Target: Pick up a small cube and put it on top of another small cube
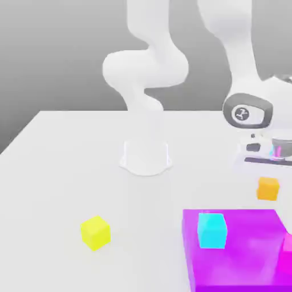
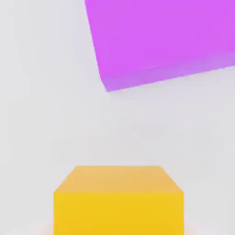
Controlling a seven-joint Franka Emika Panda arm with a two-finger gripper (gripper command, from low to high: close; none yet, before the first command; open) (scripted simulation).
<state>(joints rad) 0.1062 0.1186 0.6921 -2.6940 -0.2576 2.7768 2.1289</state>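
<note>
The small orange cube (image 1: 268,188) sits straight under my hand at the exterior view's right, just beyond the far edge of the purple block. In the hand view the orange cube (image 2: 118,202) looms very close. My gripper (image 1: 267,172) is lowered over it but not shut on it. The other small cube, cyan (image 1: 212,230), stands upright on the purple block's near-left part, well apart from the orange cube and nearer the camera.
The big flat purple block (image 1: 245,268) (image 2: 165,41) covers the exterior view's lower right. A pink cube (image 1: 288,245) rests at its right edge. A yellow cube (image 1: 95,232) lies alone on the white table (image 1: 68,171). The arm's base (image 1: 145,157) stands mid-table.
</note>
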